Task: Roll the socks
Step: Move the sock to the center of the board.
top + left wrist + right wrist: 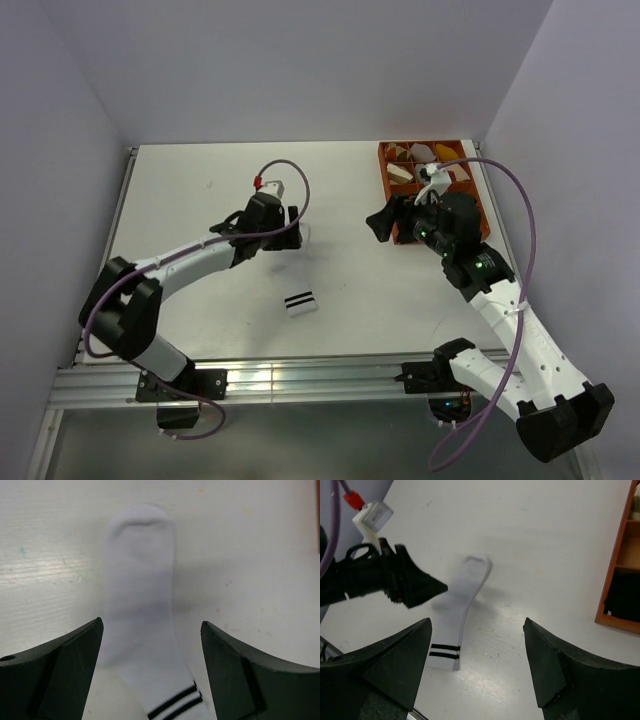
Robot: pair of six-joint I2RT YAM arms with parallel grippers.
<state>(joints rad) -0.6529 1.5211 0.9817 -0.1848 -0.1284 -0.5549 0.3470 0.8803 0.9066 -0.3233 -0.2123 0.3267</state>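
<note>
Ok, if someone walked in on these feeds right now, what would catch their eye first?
The white sock with two black cuff stripes, lying flat mid-table, right below the open left claw. Next, the orange compartment tray at the far right corner, with the open right claw by its near left corner.

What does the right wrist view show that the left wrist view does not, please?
Only the right wrist view shows the orange tray with something black inside, and the left claw from the side, next to the white sock. Only the left wrist view shows that claw's open fingers framing the sock's foot up close. Both show the sock lying flat on the table, two black stripes at its cuff.
</note>
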